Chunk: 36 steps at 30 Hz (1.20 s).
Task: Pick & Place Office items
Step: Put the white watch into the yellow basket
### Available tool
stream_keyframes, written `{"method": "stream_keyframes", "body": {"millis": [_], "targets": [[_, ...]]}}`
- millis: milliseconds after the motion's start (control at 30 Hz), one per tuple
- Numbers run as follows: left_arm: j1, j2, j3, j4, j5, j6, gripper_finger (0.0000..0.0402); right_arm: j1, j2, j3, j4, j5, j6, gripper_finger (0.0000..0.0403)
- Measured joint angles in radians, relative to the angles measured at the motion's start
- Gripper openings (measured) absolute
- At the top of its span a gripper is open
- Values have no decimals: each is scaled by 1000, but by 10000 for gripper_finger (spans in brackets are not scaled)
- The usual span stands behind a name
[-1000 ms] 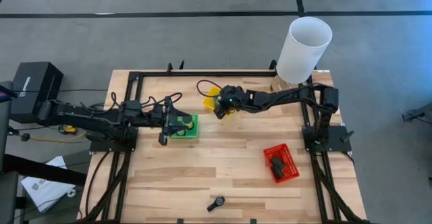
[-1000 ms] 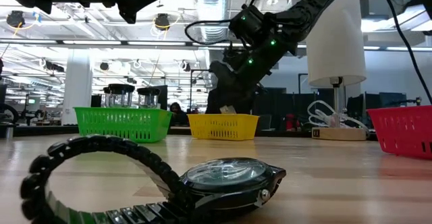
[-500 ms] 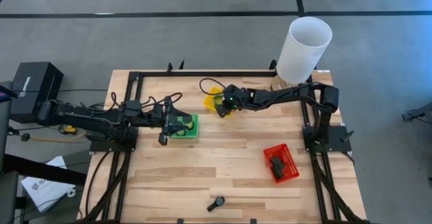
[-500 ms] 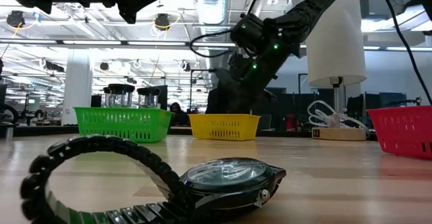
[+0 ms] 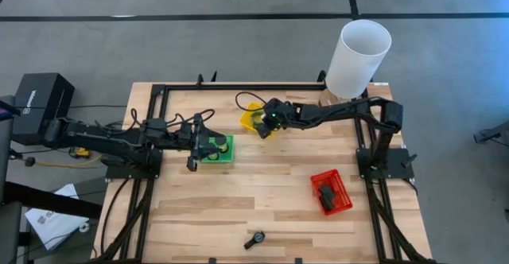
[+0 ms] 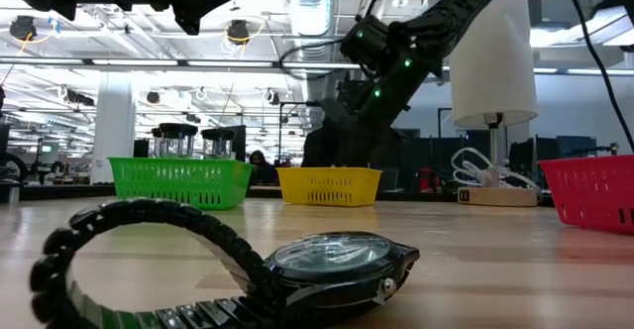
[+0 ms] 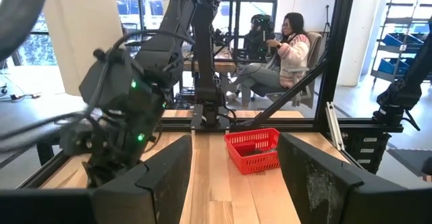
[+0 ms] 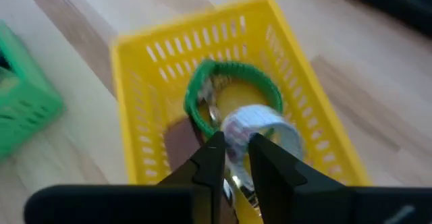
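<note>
Two risks: my right claw [image 8: 231, 158], fingers barely parted over the yellow tray [image 8: 135, 82], may snag the green coil beneath it; grip unclear

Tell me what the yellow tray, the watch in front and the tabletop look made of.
Yellow tray: likely moulded plastic, with slotted mesh walls and a uniform bright colour. Watch: probably metal with a glass face; the dark linked band is glossy and the crystal reflects light. Tabletop: light wood planks, with visible grain and seams.
</note>
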State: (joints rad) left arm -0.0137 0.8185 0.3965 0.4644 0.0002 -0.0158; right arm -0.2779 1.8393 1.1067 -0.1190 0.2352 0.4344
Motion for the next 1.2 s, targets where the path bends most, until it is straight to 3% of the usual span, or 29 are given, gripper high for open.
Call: {"method": "stream_keyframes", "body": {"millis": [300,400,700,1000,1200], "targets": [[0,0,0,0,0,0,213,10,-31,0,-49,0,-5,62],[0,0,0,0,0,0,213,9,-31,-1,-61,1,-81,62],[0,0,0,0,0,0,213,19,-8,0,74,27,-173,57],[0,0,0,3,0,0,213,-17,47,-1,33,26,-168,7],[0,0,0,3,0,0,213,-35,47,-1,-51,24,-149,4]]}}
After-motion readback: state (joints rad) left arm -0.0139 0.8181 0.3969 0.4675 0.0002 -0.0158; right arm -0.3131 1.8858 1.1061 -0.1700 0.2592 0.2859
